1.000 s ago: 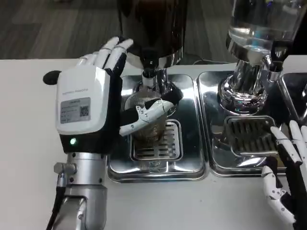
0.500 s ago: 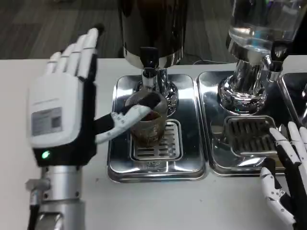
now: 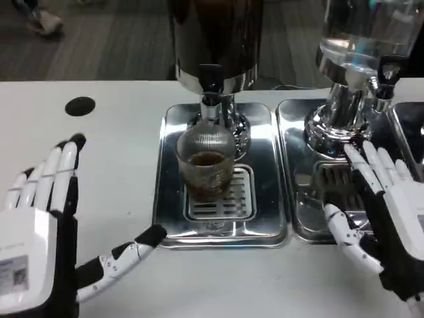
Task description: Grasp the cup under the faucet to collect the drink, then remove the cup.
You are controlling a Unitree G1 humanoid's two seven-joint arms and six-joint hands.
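A ribbed clear cup (image 3: pixel 205 165) with brown drink in its bottom stands on the drip grate (image 3: pixel 218 199) of the left steel tray (image 3: pixel 169 199), right under the black faucet (image 3: pixel 211 83) of the dark dispenser. My left hand (image 3: pixel 46 225) is low at the left front, open, fingers straight and thumb stretched toward the tray's front corner, well clear of the cup. My right hand (image 3: pixel 384 205) is open over the right tray's front, fingers pointing up, touching nothing I can see.
A second dispenser with a clear tank (image 3: pixel 361 40) stands on the right steel tray (image 3: pixel 298 205). A black round hole (image 3: pixel 80 106) marks the white table (image 3: pixel 106 152) at the left.
My left hand has moved away from the faucet and drawn back down to the left front. The cup stays under the faucet. My right hand has risen up and inward over the right tray.
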